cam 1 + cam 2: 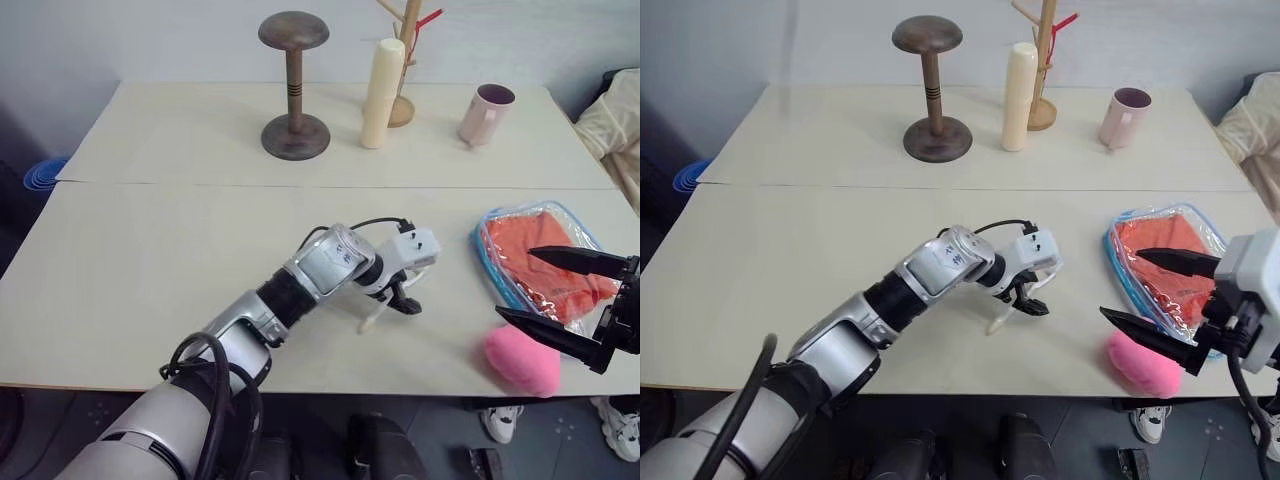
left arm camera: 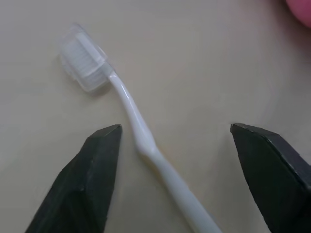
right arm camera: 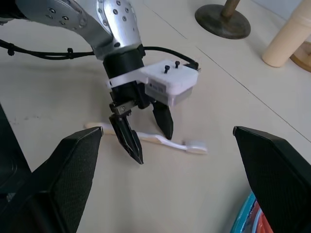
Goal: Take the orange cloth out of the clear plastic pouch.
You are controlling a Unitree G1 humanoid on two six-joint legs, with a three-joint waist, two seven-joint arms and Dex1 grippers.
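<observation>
Beneath the wide-open right gripper (image 1: 545,291), orange cloth (image 1: 535,250) inside clear plastic pouch (image 1: 487,250).

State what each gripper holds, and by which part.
Nothing. The left gripper straddles the toothbrush handle, fingers apart; the right gripper is open, empty.

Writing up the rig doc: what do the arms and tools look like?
Left arm: silver-grey shells, black joint sections, black cables looped along it. White box with black screws at the wrist. Left tool: two black tapered fingers. Right tool: same pointed black fingers on a white wrist housing.
</observation>
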